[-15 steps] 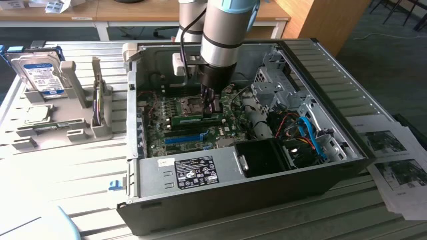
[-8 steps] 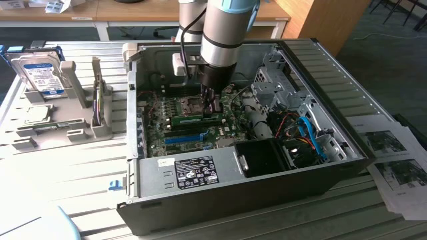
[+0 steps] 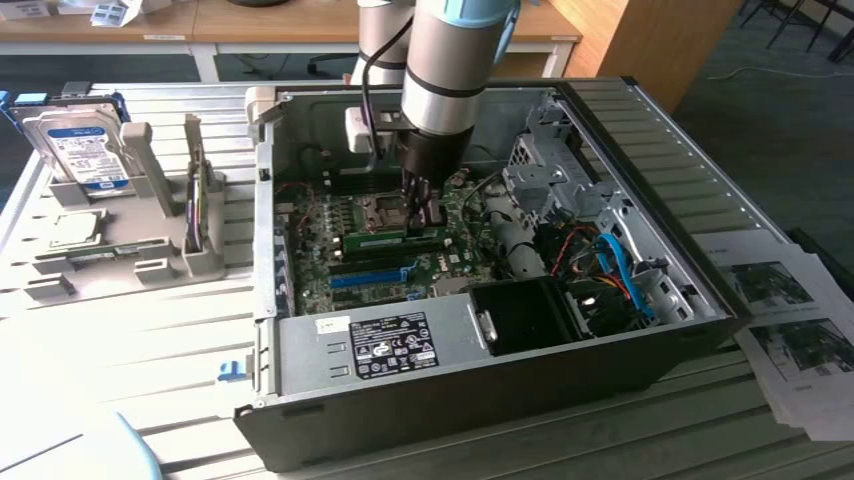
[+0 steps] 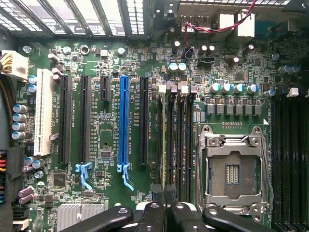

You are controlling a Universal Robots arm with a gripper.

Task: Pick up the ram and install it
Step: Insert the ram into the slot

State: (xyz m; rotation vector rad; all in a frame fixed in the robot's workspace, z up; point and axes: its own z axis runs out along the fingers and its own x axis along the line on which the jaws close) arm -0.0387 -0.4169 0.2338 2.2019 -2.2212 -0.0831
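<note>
The ram (image 3: 391, 240) is a thin green stick lying lengthwise over the memory slots on the motherboard (image 3: 334, 215) inside the open computer case (image 3: 441, 400). My gripper (image 3: 424, 212) reaches straight down into the case and is shut on the ram near its end on the exterior view's right. In the wrist view my gripper (image 4: 164, 207) has its black fingers (image 4: 155, 195) pressed close together right above the dark memory slots (image 4: 177, 135), beside the CPU socket (image 4: 232, 171).
A long blue slot strip (image 4: 124, 125) runs parallel to the memory slots. A silver hard drive (image 3: 78, 150) stands in a grey holder at the exterior view's left. A black fan housing (image 3: 527, 315), cables (image 3: 621, 265) and the drive cage (image 3: 547, 160) crowd the case's right side. Papers (image 3: 787, 320) lie outside.
</note>
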